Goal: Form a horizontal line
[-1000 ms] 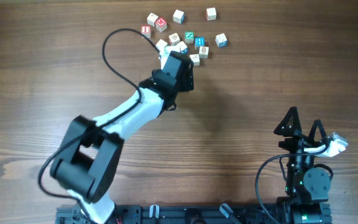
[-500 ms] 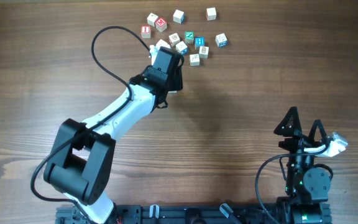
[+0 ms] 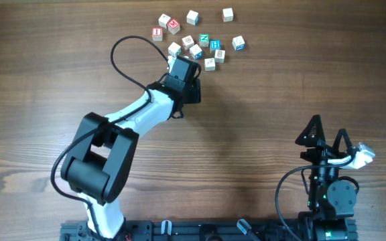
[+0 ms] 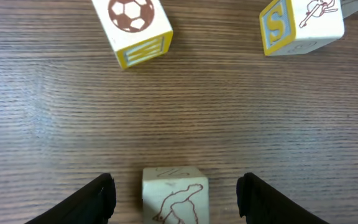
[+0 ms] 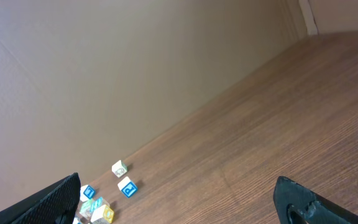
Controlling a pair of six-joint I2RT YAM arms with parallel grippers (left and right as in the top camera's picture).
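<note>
Several small pale wooden letter cubes (image 3: 195, 51) lie scattered at the table's far middle. No straight touching row shows among them. My left gripper (image 3: 181, 67) reaches into the near edge of the cluster. In the left wrist view it (image 4: 174, 205) is open, with a pale cube bearing a brown animal drawing (image 4: 174, 196) between the jaws, apart from both fingers. Ahead lie a soccer-ball cube (image 4: 137, 22) and a cube with a yellow S (image 4: 300, 25). My right gripper (image 3: 327, 137) is open and empty at the near right.
Red-lettered cubes (image 3: 173, 26) lie at the cluster's far left, and blue and green ones (image 3: 214, 45) at its right. The left arm's black cable (image 3: 122, 63) loops over the table. The right wrist view shows some cubes (image 5: 127, 186) far off.
My left gripper has shifted a little to the left along the cluster's near edge, and the arm's elbow has swung. The right arm has not moved.
</note>
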